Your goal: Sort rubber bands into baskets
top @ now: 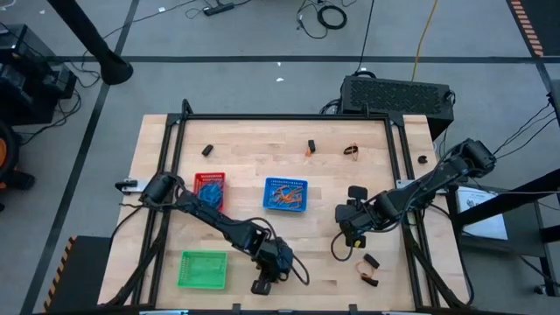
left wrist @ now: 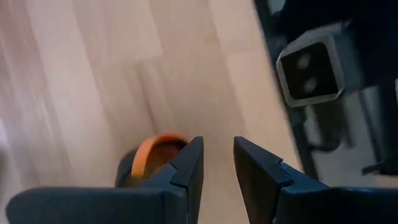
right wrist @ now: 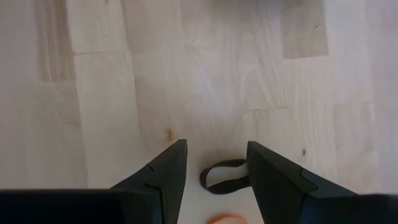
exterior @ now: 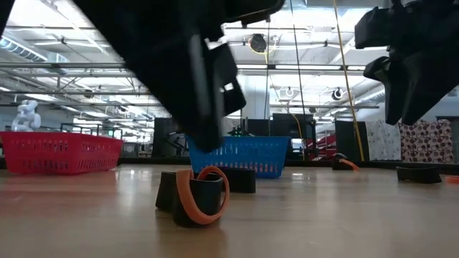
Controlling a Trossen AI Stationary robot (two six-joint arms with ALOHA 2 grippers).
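Observation:
An orange rubber band (exterior: pixel 188 195) stands on edge against black ones (exterior: pixel 208 197) on the wooden table near its front edge. My left gripper (exterior: pixel 208 140) hangs just above them, open; in the left wrist view the orange band (left wrist: pixel 149 155) shows beside one finger, not between the two. My right gripper (right wrist: pixel 216 168) hovers open toward the right of the table, over a black band (right wrist: pixel 225 176) lying flat, with an orange band (right wrist: pixel 227 219) near it. The red basket and green basket (top: pixel 203 269) stand on the table's left half, the blue basket at the middle.
Loose bands lie along the far side (top: pixel 207 150), (top: pixel 310 147), (top: pixel 352 151), and near the front right (top: pixel 370 262). A black frame (top: pixel 289 117) rims the table. A dark box (top: pixel 395 94) stands beyond the far edge. Orange and black bands lie between the blue basket and the front edge.

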